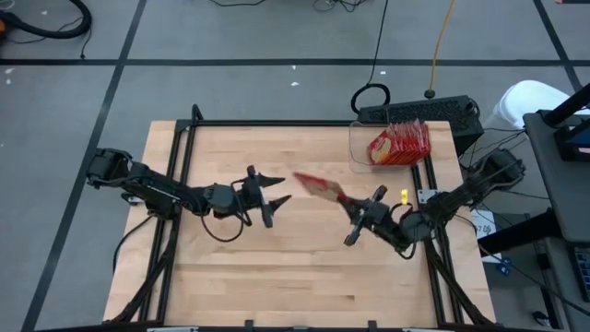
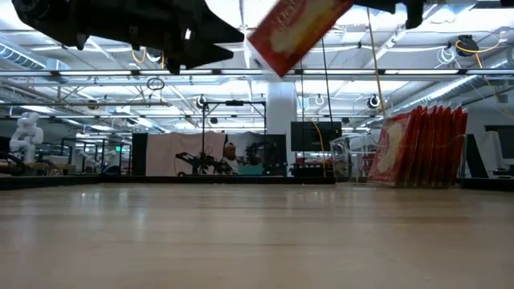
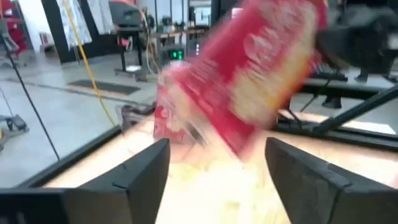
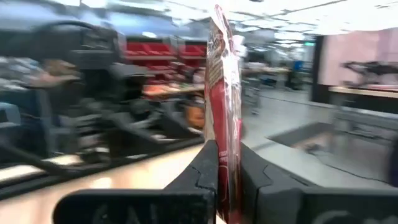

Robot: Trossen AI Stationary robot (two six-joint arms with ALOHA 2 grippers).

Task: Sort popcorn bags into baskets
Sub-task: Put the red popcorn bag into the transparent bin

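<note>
The wooden bench (image 1: 277,267) fills the middle of the high view, framed by black rails, with both dark arms reaching in over it from either side. At its far right corner sits the clear basket (image 1: 359,148), its see-through walls hard to trace against the wood; inside it a row of red popcorn bags (image 1: 400,143) stands on edge, packed face to face and leaning. In the low view the same row (image 2: 422,146) shows at the right, and the exact count cannot be made out because the packets overlap.

One more popcorn bag (image 1: 318,186) is up in the air over the middle of the bench, between the two arms. The right tool (image 1: 355,205) holds it: in the right wrist view its two dark fingers (image 4: 205,168) are pressed flat against both faces of the packet (image 4: 222,81), which stands edge-on between them. The low view cuts off the upper part of this bag (image 2: 295,28) at the top edge, and both tools sit mostly above that frame.

The left tool (image 1: 273,205) hovers just beside the held bag on the left side, its fingers (image 3: 140,171) spread wide and clear of it. In the left wrist view the packet (image 3: 249,68) is blurred, so its print cannot be read
</note>
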